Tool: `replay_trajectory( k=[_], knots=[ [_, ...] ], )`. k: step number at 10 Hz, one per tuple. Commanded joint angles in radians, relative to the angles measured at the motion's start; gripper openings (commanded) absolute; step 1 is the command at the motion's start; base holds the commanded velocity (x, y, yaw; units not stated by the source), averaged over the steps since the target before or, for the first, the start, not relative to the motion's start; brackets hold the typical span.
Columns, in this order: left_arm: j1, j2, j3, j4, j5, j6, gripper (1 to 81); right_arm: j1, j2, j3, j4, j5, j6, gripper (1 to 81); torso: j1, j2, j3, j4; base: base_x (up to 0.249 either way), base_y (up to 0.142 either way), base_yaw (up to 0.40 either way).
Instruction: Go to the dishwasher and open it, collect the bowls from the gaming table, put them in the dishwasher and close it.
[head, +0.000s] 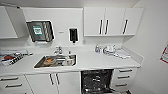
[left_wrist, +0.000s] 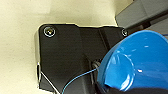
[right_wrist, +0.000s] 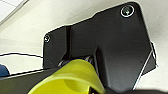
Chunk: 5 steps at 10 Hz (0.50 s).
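Note:
The dishwasher (head: 97, 81) stands open under the white counter, its dark inside and wire racks showing, with the door dropped toward me. A blue bowl (left_wrist: 140, 62) fills one side of the left wrist view, tilted, and my left gripper (left_wrist: 117, 90) is shut on its rim. In the right wrist view a yellow-green bowl (right_wrist: 75, 77) sits close against my right gripper (right_wrist: 92, 90), which is shut on it. The gaming table is out of view.
A steel sink (head: 56, 61) with things in it sits in the counter (head: 95, 61) left of the dishwasher. White drawers (head: 123, 77) flank the dishwasher on the right, cabinet doors (head: 53, 81) on the left. A side wall (head: 155, 50) closes the right.

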Motion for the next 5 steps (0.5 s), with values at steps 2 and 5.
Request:
replay_trajectory(
  k=[2,5],
  knots=[
    [-0.042,-0.021,0.005,0.007,0.023,-0.001,1.0,0.042,-0.010,0.006,-0.016,-0.020,-0.001,1.0,0.000,0.000,0.000,0.000,0.136,0.000,0.000],
    [-0.043,-0.021,0.005,0.008,0.023,0.000,1.0,0.041,-0.010,0.003,-0.017,-0.020,-0.002,1.0,0.001,0.000,0.000,0.000,0.137,0.000,0.000]
  ],
)
